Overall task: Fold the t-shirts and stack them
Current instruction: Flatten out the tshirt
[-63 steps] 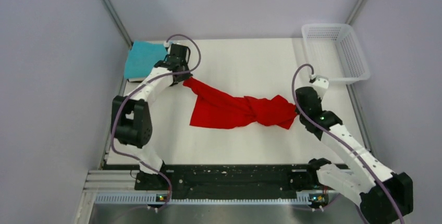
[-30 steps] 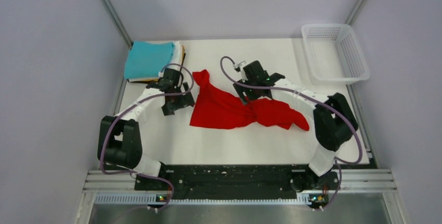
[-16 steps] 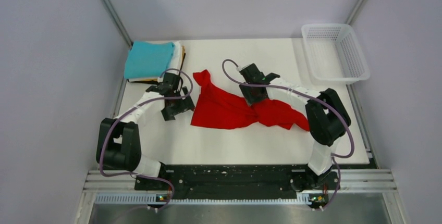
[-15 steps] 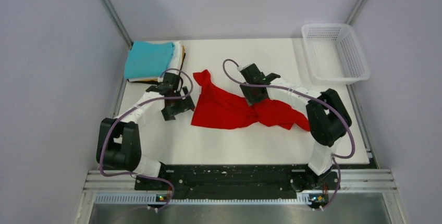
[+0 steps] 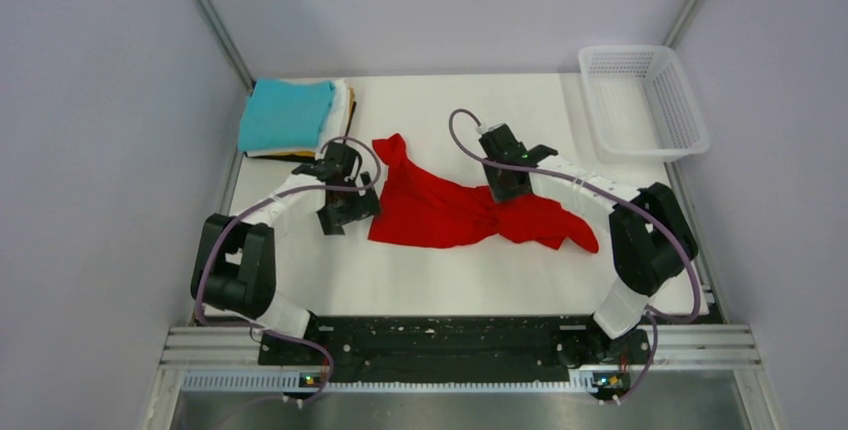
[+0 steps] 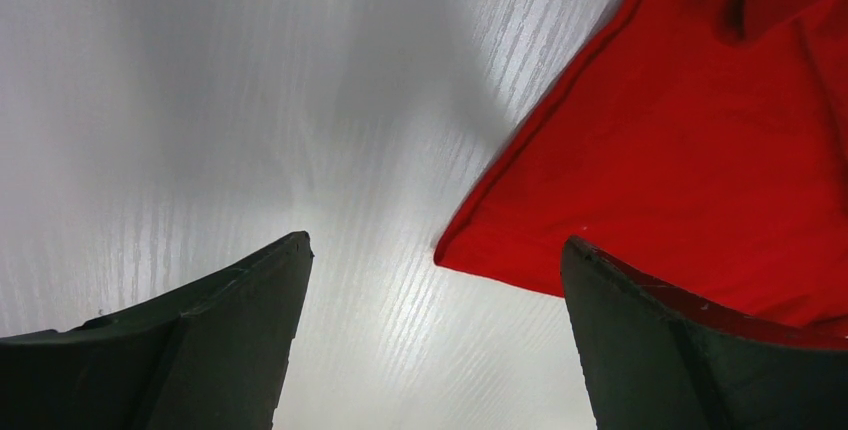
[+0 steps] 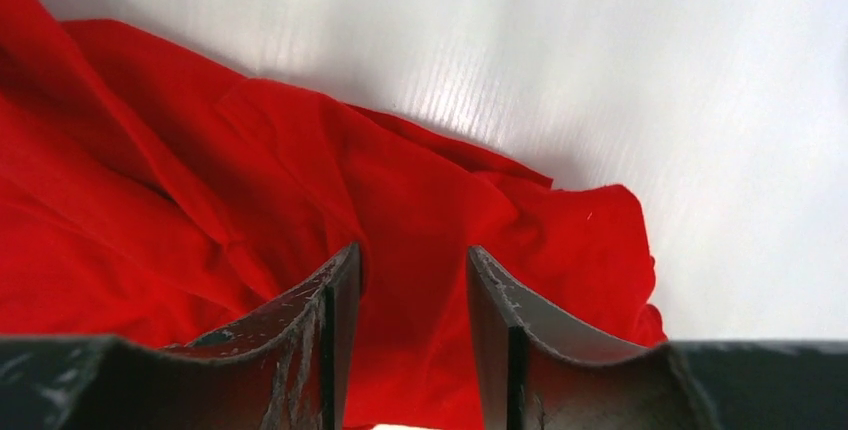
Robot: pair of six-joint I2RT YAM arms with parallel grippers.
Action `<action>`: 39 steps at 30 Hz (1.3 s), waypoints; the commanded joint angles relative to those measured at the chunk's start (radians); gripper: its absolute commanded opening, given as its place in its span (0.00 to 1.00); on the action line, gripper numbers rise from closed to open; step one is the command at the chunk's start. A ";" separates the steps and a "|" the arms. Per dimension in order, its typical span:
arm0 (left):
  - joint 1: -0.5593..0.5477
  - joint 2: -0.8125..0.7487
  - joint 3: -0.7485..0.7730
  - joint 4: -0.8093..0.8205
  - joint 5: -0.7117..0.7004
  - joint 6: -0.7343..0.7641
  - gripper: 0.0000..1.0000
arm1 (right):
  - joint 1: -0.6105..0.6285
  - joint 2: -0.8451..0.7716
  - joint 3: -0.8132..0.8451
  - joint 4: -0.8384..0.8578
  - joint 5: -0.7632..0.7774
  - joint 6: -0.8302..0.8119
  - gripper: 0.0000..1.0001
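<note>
While red t-shirt [image 5: 440, 212] lies crumpled, folded stack [image 5: 285, 115] far-left, basket [image 5: 645, 100] far-right.

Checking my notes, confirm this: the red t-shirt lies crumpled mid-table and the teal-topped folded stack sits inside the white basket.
No: the top external view shows the teal-topped stack on the far-left tabletop, not in the white basket. The red t-shirt does lie crumpled mid-table.

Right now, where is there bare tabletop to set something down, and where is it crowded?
Free: the far strip between the folded stack and the basket; the near strip between the red t-shirt and the base rail. Crowded: mid-table, with the left gripper and right gripper at the shirt.
</note>
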 commanded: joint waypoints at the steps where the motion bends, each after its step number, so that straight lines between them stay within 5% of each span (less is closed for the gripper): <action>1: -0.014 0.016 0.027 0.025 0.007 -0.005 0.99 | -0.008 -0.007 -0.014 -0.002 -0.023 0.034 0.42; 11: -0.043 0.038 0.025 0.034 0.040 -0.019 0.99 | -0.008 0.023 0.013 0.106 -0.241 0.071 0.42; 14: -0.049 0.041 0.021 0.035 0.037 -0.023 0.99 | -0.008 0.058 0.028 0.088 -0.204 0.078 0.41; 20: -0.057 0.045 0.010 0.047 0.045 -0.032 0.96 | -0.010 0.048 0.032 0.056 -0.083 0.115 0.10; 27: -0.072 0.067 0.014 0.058 0.050 -0.033 0.89 | -0.016 -0.060 -0.003 0.099 0.000 0.180 0.00; 39: -0.154 0.114 0.037 0.023 -0.048 -0.030 0.75 | -0.036 -0.359 -0.230 0.350 0.001 0.270 0.00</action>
